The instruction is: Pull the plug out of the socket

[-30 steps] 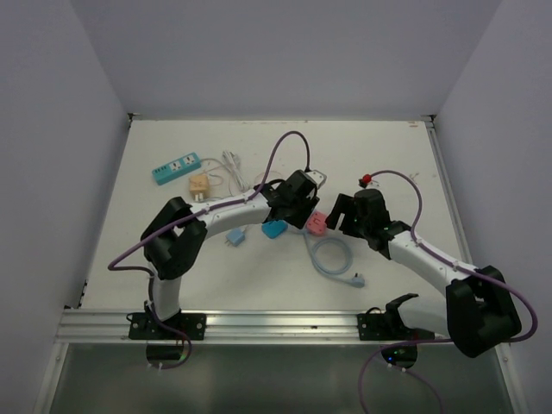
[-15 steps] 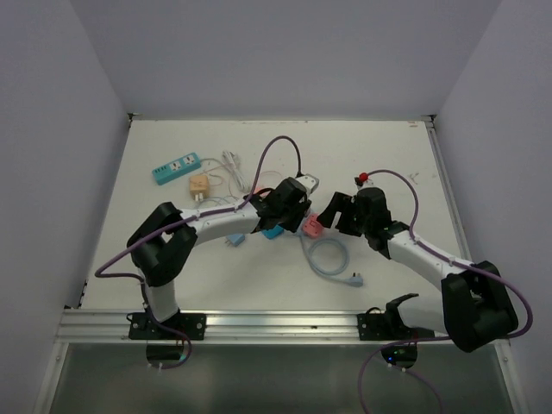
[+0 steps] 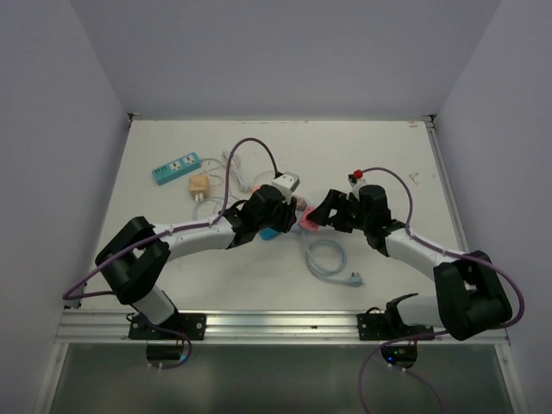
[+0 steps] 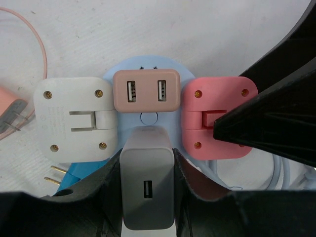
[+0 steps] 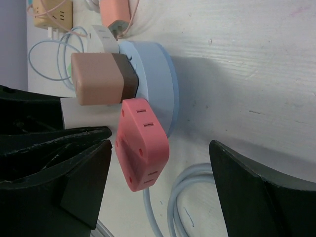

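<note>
status: left gripper (image 4: 148, 165) is clamped on grey plug (image 4: 147, 195), seated in blue socket hub (image 4: 143, 66) held up off the table (image 3: 388, 155) | right gripper (image 5: 160, 145) is spread wide, pink plug (image 5: 140, 148) straddled, ungripped | risk: hub may be dragged, or grey plug unseated, if pink plug is pulled, hub being braced only through that hold

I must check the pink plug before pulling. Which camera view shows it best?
The right wrist view: the whole pink plug shows unobstructed beside the blue socket. The left wrist view shows its face, partly covered by a black finger. The top view shows only a pink patch.
</note>
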Controlling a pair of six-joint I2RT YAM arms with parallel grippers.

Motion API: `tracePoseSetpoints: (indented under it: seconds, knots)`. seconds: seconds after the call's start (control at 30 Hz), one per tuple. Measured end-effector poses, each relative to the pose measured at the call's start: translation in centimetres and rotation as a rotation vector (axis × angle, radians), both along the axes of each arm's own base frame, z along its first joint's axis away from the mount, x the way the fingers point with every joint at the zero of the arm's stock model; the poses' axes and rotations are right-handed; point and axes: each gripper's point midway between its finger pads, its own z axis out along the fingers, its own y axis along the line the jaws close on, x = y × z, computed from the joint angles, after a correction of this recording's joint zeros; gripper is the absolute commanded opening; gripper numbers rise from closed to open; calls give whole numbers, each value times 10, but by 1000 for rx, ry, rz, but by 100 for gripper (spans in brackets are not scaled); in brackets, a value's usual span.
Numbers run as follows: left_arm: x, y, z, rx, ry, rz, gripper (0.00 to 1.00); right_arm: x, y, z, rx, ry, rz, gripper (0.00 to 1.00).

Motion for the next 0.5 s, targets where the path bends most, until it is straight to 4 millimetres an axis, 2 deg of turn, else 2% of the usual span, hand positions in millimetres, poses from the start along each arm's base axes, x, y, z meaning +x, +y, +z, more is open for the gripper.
tracePoseSetpoints:
  seconds: [0.33,0.5]
  knots:
    - [7,-17,21,-136,-34,-4,0,1,10,0,37,-7,47,79]
    - [7,-19,23,-150,-37,-4,0,4,12,3,55,-18,47,69]
